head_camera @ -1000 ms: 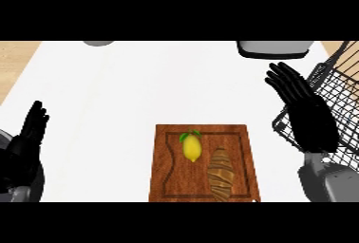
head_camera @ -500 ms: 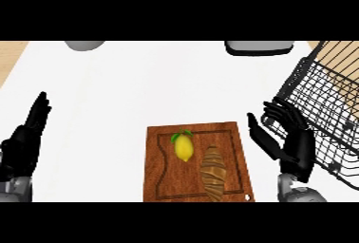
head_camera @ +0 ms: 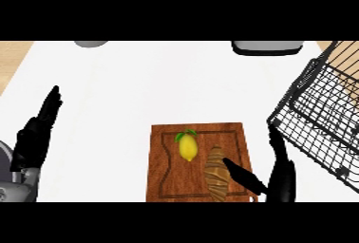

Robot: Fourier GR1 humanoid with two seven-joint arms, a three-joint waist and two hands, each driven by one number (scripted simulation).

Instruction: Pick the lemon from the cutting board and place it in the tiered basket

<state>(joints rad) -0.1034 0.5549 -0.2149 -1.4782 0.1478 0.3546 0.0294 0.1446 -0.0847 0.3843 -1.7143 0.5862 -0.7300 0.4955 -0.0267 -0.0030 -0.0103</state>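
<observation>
Head view: smooth oval lemon point(head_camera: 187, 147) on grooved wooden cutting board point(head_camera: 165, 163).

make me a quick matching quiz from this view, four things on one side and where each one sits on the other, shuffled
Things:
1. lemon
2. baguette
3. tiered basket
4. left hand

Places:
A. right edge of the view, on the counter
B. left part of the cutting board
C. far left, fingers straight, resting
D. right part of the cutting board

Pairs: 1-B, 2-D, 3-A, 4-C
</observation>
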